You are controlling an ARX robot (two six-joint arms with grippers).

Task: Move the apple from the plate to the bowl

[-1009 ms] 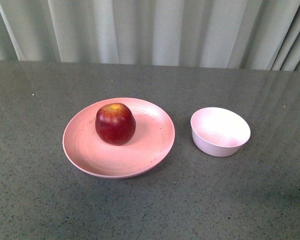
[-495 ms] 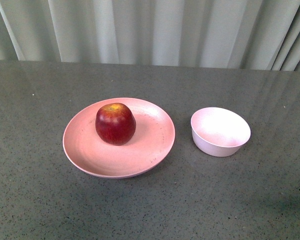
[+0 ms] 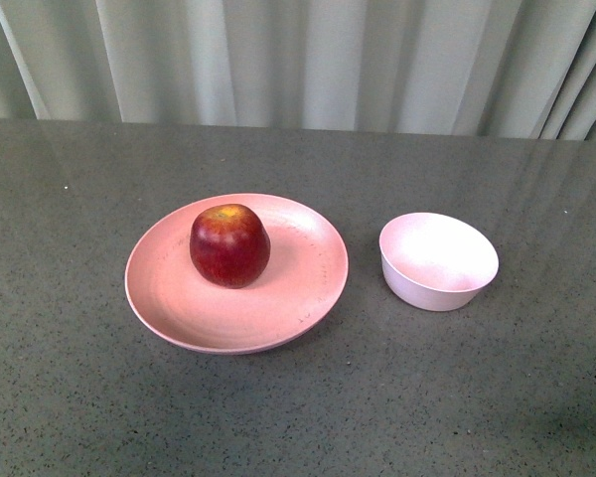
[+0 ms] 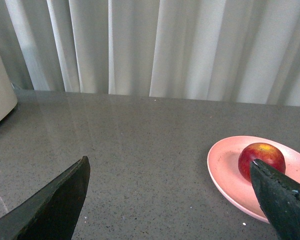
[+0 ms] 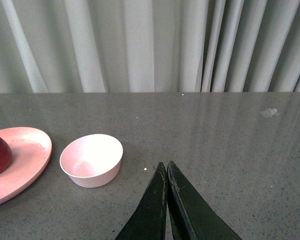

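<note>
Right up close on the left wrist cam, the left gripper [image 4: 169, 162] has its two dark fingers [image 4: 55, 205] spread really wide, nothing between them but grey table [image 4: 140, 150]. The apple [image 4: 261, 156] and plate [image 4: 222, 170] sit past one fingertip, which covers a bit of the apple. On the right wrist cam, the right gripper [image 5: 165, 167] is pinched together, tips touching, gripping nothing, with the bowl [image 5: 91, 160] just off to one side ahead of it.

In the front view, the bottom of the frame is all speckled grey table [image 3: 298, 417]. Center-left is the salmon-pink plate [image 3: 179, 323], and the dark red apple [image 3: 228, 245] sits on it, toward the plate's far half, yellowish patch on top. So the apple's on the plate, not in the bowl yet. Just right of center is the little pale pink bowl [image 3: 437, 260], near the plate but not touching it. Across the top of the frame hangs a pale pleated curtain [image 3: 298, 60].
</note>
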